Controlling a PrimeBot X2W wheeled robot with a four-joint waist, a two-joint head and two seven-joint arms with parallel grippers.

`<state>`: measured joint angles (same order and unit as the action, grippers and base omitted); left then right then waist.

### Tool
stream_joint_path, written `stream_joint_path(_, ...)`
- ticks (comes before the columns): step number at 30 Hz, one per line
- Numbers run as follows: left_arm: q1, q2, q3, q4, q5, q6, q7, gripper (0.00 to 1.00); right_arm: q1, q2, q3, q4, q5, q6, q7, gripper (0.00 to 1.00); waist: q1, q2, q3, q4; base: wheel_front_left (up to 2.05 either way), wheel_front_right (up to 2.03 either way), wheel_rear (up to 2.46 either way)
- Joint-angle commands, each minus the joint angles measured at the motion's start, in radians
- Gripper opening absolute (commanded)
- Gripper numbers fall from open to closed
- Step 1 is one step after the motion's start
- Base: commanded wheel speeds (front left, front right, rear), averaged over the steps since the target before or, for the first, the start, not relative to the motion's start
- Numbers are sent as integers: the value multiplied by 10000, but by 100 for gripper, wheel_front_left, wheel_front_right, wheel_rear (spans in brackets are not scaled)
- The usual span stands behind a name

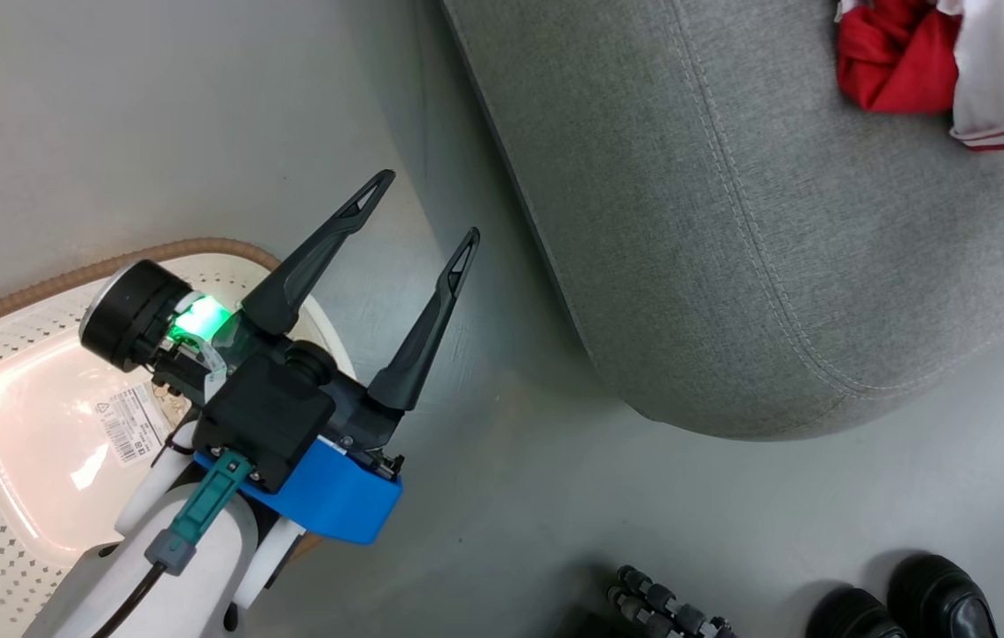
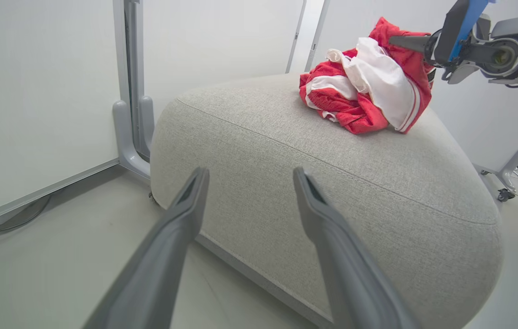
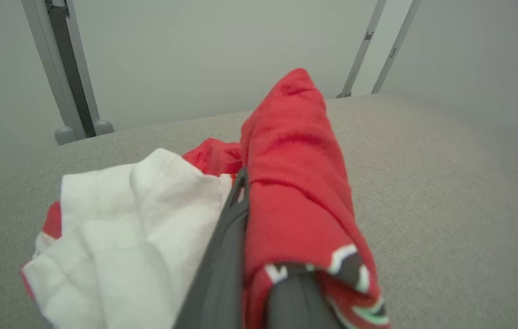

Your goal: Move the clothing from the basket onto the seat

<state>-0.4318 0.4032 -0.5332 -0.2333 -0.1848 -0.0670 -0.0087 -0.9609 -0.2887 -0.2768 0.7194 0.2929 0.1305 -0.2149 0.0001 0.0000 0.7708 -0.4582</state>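
The clothing (image 2: 364, 91), red with white panels and stripes, lies bunched on top of the light-grey seat (image 2: 286, 151). My right gripper (image 3: 249, 192) is shut on a red fold of the clothing (image 3: 295, 160), which drapes over its fingers above the seat (image 3: 446, 183); beside it lies a white part. The left wrist view shows the right gripper (image 2: 400, 42) reaching into the pile from the right. My left gripper (image 1: 426, 208) hangs open and holds nothing, over the floor between the basket (image 1: 67, 282) and the seat (image 1: 732, 221). A corner of the clothing (image 1: 891, 62) shows at the top right.
The cream basket shows a bare bottom with a barcode label (image 1: 131, 425). A person's black shoes (image 1: 936, 602) and a black segmented stand (image 1: 661, 611) are on the floor near the seat's front. White panels with metal posts (image 2: 133, 91) stand behind the seat.
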Motion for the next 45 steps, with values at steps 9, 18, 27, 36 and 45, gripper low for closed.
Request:
stream_joint_path(9, -211, 13, -23, 89, -60, 60, -142, 100, -502, -128, 150, 1281, -224, 6, -404, 0, -1, 0, 43, 229, 0, 0, 0)
stream_joint_path(18, -290, -106, -109, 302, -138, 107, -322, 100, -590, -175, 211, 1451, -402, 6, -504, 100, -1, 0, -89, 351, 0, 0, 0)
stream_joint_path(27, -413, -146, -144, 511, -205, 140, -464, 100, -386, -82, -85, 1376, -531, 6, -517, 100, -1, 0, -203, 463, 0, 0, 0)
stream_joint_path(36, -344, -368, -320, 999, -361, 134, -837, 100, 237, 93, -311, 1129, -921, 6, -519, 100, -1, 0, -835, 637, 0, 0, 0)
stream_joint_path(45, -142, -762, -489, 1826, -679, 108, -1429, 100, 1241, 221, -527, 817, -1091, 6, -518, 100, -1, 0, -1869, 943, 0, 0, 0)
